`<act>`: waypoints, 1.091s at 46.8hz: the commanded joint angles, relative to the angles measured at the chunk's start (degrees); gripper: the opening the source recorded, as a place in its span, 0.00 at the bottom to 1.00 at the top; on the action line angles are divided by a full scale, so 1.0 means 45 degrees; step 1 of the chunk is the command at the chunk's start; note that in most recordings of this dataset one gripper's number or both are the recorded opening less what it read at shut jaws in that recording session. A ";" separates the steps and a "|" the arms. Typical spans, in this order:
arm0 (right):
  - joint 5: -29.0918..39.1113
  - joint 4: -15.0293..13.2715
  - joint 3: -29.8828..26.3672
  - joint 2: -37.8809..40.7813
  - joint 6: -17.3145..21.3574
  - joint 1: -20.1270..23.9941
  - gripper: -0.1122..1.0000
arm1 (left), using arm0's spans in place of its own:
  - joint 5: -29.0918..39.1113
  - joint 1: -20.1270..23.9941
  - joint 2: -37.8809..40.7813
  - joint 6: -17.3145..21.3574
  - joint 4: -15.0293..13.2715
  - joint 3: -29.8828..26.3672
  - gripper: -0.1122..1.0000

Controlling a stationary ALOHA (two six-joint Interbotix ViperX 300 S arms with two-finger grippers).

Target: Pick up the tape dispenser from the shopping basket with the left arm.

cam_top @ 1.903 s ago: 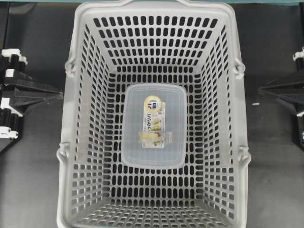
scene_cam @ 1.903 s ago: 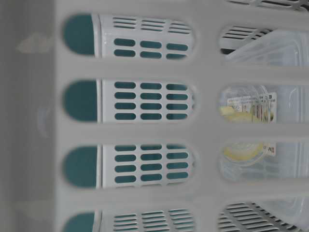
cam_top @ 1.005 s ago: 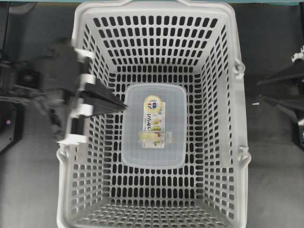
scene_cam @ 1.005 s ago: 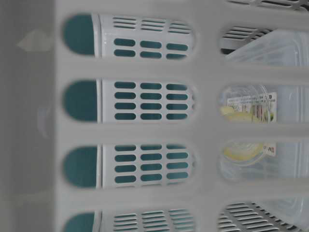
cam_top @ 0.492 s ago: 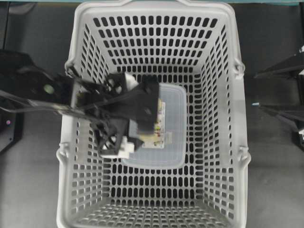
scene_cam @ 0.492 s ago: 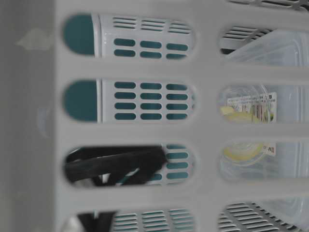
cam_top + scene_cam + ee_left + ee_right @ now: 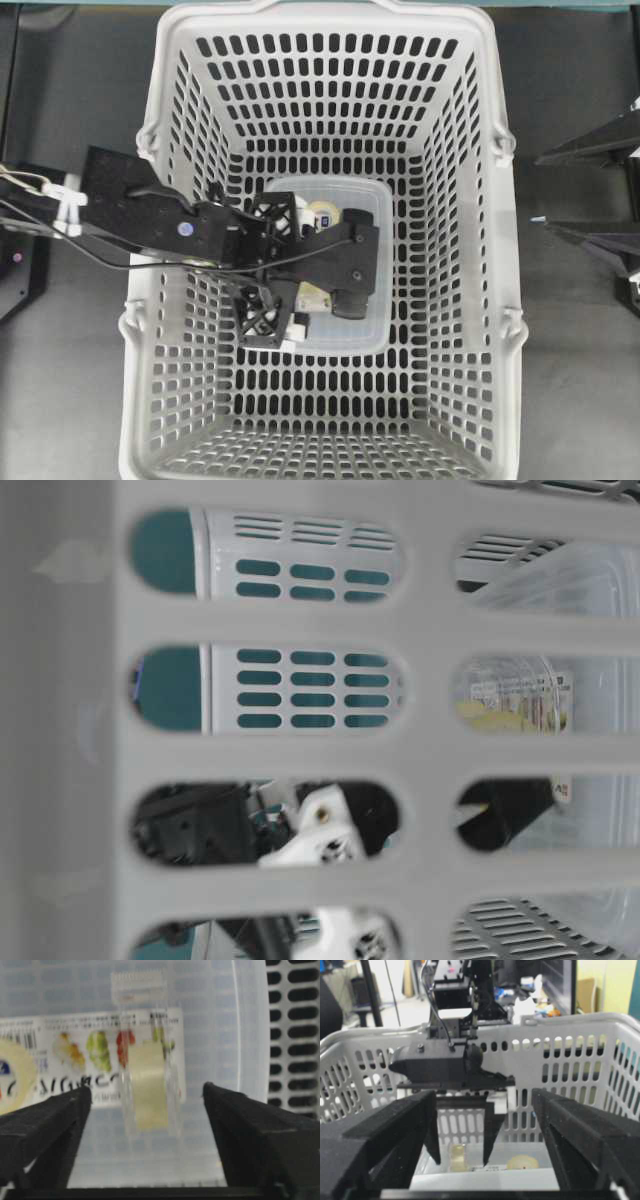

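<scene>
Inside the shopping basket (image 7: 330, 60), a clear plastic container (image 7: 368, 215) lies flat on the slotted floor near the middle, its printed label (image 7: 95, 1067) facing up, as the left arm (image 7: 150, 225) reaches in over the basket's left rim. The left claw (image 7: 285, 275) hangs directly above the pack with its fingers (image 7: 260, 1130) spread apart; seen from the wrist, one black finger stands on each side of the clear tape roll, and whether the tips touch the lid cannot be told. The arm's black body covers much of the pack from overhead, leaving the right edge and upper corner visible. The basket's pierced grey walls surround the pack on all sides and stand close beside the arm. The right claw (image 7: 485, 1125) waits outside the basket's right side over the dark surface (image 7: 580, 400), its fingers wide apart and holding nothing.
</scene>
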 commanded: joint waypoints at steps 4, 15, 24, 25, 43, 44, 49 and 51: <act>0.0059 0.0039 -0.0078 0.0039 0.0020 0.0000 0.78 | -0.0020 -0.0098 -0.0156 0.0098 0.0039 -0.0469 0.68; 0.0078 0.0039 -0.0078 -0.0059 0.0020 -0.0020 0.78 | 0.1270 -0.0117 -0.1035 0.0273 0.0020 -0.1758 0.36; 0.0078 0.0039 -0.0078 -0.0117 0.0020 -0.0020 0.78 | 0.3594 0.0020 -0.1504 0.0293 0.0020 -0.3926 0.36; 0.0078 0.0039 -0.0059 -0.0117 0.0020 -0.0020 0.78 | 0.3828 0.0039 -0.1543 0.0293 0.0020 -0.4160 0.36; 0.0078 0.0039 -0.0059 -0.0117 0.0020 -0.0020 0.78 | 0.4961 0.0117 -0.1504 0.0293 0.0039 -0.5137 0.36; 0.0078 0.0039 -0.0059 -0.0117 0.0020 -0.0020 0.78 | 0.4961 0.0117 -0.1504 0.0293 0.0020 -0.5117 0.36; 0.0078 0.0039 -0.0059 -0.0117 0.0000 -0.0020 0.78 | 0.4961 0.0117 -0.1504 0.0293 0.0020 -0.5098 0.36; 0.0078 0.0039 -0.0059 -0.0117 0.0000 -0.0020 0.78 | 0.4961 0.0117 -0.1484 0.0293 0.0020 -0.5059 0.36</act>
